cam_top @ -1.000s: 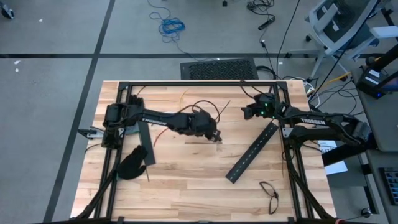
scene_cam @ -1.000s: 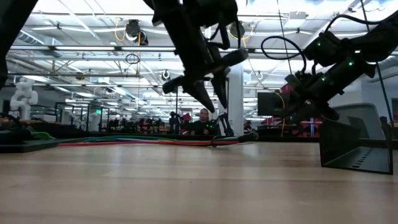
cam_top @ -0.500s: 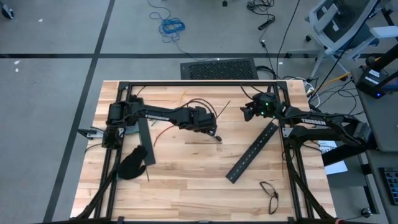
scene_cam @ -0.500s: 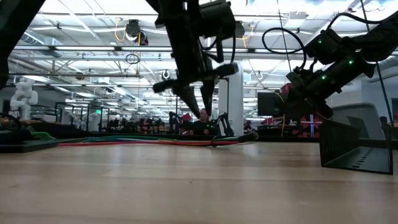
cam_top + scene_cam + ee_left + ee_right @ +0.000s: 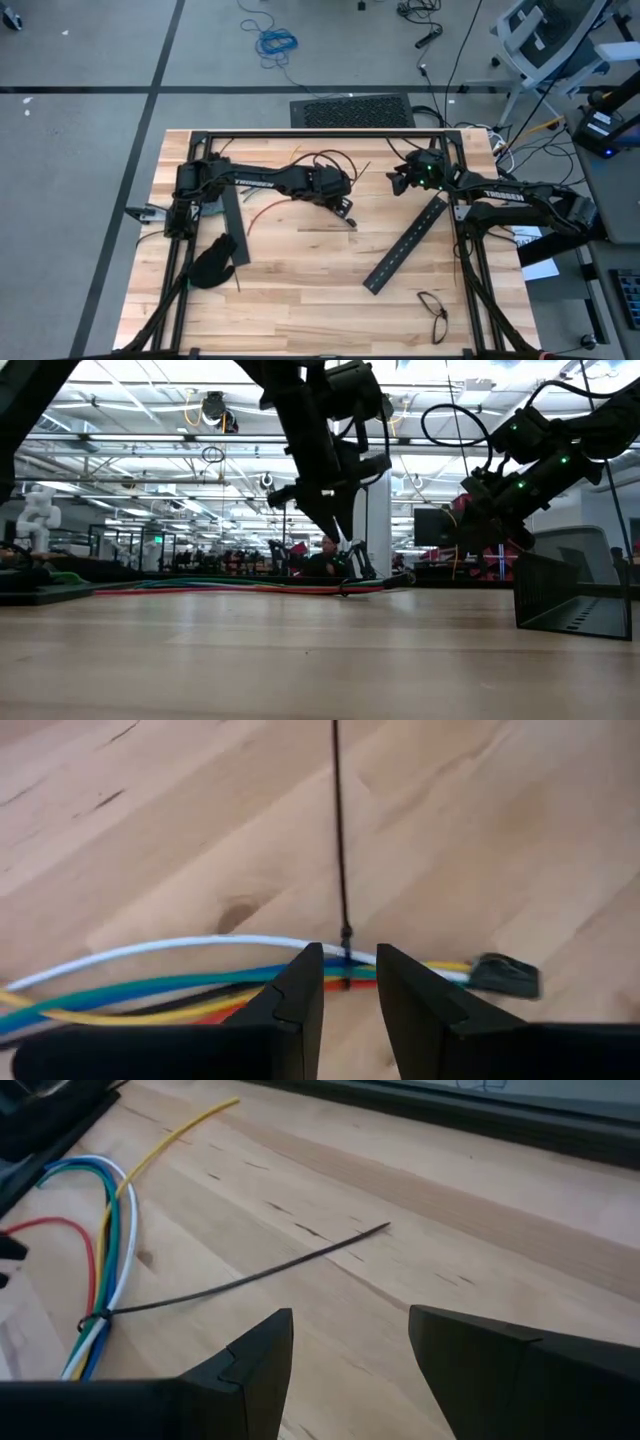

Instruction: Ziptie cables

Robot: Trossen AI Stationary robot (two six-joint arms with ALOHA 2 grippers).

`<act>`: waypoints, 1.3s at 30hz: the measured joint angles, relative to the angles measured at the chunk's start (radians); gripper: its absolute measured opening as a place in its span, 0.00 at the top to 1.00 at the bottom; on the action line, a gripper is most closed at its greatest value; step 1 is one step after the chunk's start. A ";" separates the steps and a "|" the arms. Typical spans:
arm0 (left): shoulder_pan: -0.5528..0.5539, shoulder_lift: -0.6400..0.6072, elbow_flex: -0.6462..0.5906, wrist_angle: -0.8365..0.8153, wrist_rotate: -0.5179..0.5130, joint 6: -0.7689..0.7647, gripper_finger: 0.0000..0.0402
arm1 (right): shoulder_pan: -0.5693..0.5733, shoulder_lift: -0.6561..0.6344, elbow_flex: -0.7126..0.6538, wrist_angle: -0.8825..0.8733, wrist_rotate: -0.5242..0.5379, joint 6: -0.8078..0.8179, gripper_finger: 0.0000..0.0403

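The cables (image 5: 150,988), a loose run of white, blue, green, yellow and red wires, lie flat on the wooden table (image 5: 300,290) toward its far side, between the two arms and nearer the left one. A ziptie (image 5: 339,830) is already looped round them, its small head sitting right on the bundle and its long thin tail running straight away across the wood, roughly square to the wires; in the right wrist view that tail (image 5: 260,1275) stretches from the cinched point toward the right arm. Over the last second the left claw (image 5: 345,982) has drawn back from the middle of the table toward the bundle and come to hover over the tie point, its fingers narrowing as it went; they now stand a small gap apart above the ziptie's head and the wires, and do not yet touch either. I read this as the left arm lining up to pinch the bundle or the tie so the strap can be pulled snug, so the task looks partly done: looped, perhaps not tight. The right claw (image 5: 350,1350) hovers with its fingers apart and empty near the far right of the table, facing the loose tail, beside a long black slotted bar (image 5: 405,245).
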 joint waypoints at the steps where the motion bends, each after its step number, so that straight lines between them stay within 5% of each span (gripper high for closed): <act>1: -0.001 0.005 0.000 0.002 -0.002 0.009 0.77 | 0.000 0.000 0.000 -0.001 0.000 -0.005 0.51; 7: -0.045 0.076 0.011 0.071 -0.015 0.131 0.77 | 0.000 0.000 0.000 -0.028 0.002 -0.051 0.51; 14: -0.060 0.103 0.026 0.007 -0.161 0.154 0.77 | 0.000 0.001 0.000 -0.036 0.002 -0.045 0.51; 32: -0.044 0.119 0.024 0.153 -0.117 0.450 0.76 | -0.008 0.007 0.000 -0.045 -0.077 -0.039 0.51; 39: -0.055 0.118 0.024 0.129 -0.129 0.443 0.63 | -0.009 0.007 0.000 -0.045 -0.101 -0.022 0.51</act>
